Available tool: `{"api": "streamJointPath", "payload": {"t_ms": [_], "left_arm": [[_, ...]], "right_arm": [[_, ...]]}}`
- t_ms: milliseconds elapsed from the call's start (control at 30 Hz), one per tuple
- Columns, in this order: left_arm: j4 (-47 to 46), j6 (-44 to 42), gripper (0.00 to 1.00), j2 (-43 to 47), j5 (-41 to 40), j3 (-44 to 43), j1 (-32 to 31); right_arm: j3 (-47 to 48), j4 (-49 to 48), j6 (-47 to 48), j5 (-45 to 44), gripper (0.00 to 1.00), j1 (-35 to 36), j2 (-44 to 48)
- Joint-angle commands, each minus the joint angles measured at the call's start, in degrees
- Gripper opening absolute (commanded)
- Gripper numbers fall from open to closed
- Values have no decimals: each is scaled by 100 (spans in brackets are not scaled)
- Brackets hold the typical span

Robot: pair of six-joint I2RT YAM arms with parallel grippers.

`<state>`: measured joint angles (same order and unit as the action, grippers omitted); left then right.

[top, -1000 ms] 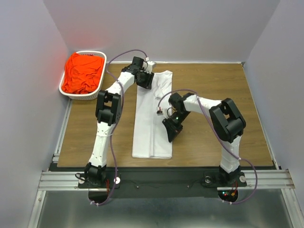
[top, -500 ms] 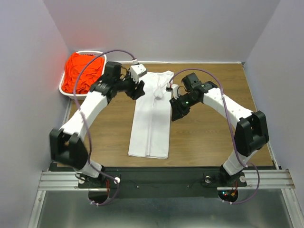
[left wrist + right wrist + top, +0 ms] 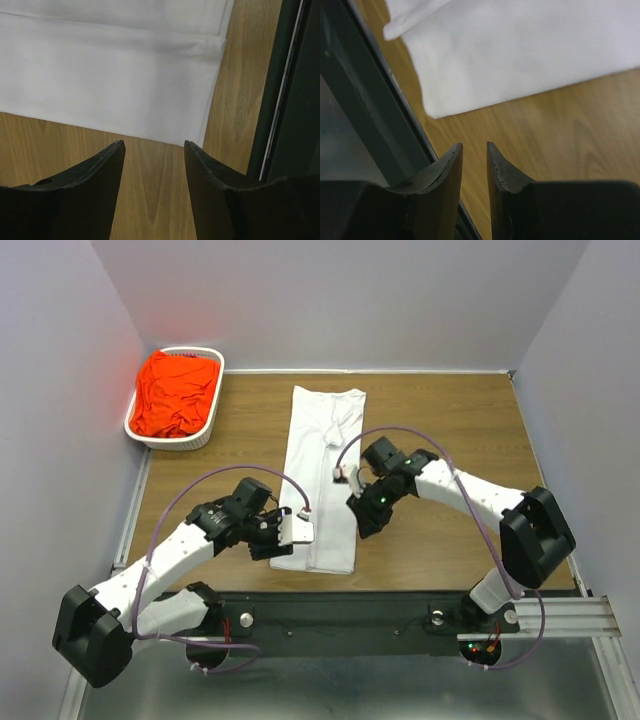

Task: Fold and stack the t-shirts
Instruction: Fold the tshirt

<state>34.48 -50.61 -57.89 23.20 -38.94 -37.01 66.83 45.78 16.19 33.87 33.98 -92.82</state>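
In the far left corner of the tabletop (image 3: 450, 430), the orange-red t-shirt (image 3: 175, 390) lies crumpled in a white slotted basket (image 3: 172, 443). My left tool (image 3: 154, 145) hangs low by the near edge, its jaws a fair way apart and empty. It is just beside the near left corner of the white t-shirt (image 3: 325, 470). That shirt is folded into one long, narrow strip, smooth and flat, running from the far edge toward the near edge at mid-tabletop. My right tool (image 3: 474, 145) hovers just off the strip's right side, jaws a narrow slit apart, gripping nothing. The tabletop is brown wood grain. A black rail (image 3: 350, 615) runs along its near edge, and pale grey walls (image 3: 350, 300) close three sides.
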Motion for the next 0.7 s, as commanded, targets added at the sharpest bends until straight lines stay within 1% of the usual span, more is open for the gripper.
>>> {"api": "streamJointPath", "payload": {"t_ms": [0,133,233,333,367,500,600,667], "left_arm": [[-308,-433,62,288,-202,167,10],[-635,-64,61,-29,17,185,80],[-758,-124,62,-65,202,299,89],[-890,-194,62,-170,159,352,89],[-873,-264,62,-214,150,343,89],[-698,-309,62,-425,158,238,89],[-557,-397,62,-443,255,194,54],[-460,-484,62,-451,220,185,19]], "right_arm": [[-346,-561,403,-1056,31,1082,256],[31,-938,105,-1189,31,1181,-358],[155,-1018,60,-1163,31,1199,-614],[-20,-1018,209,-1224,30,1199,-957],[-108,-1018,279,-1390,29,1199,-1010],[-652,-1010,552,-1909,26,1208,-940],[-1100,-992,675,-2217,26,1182,-581],[-1224,-966,745,-2410,26,1120,-458]]}}
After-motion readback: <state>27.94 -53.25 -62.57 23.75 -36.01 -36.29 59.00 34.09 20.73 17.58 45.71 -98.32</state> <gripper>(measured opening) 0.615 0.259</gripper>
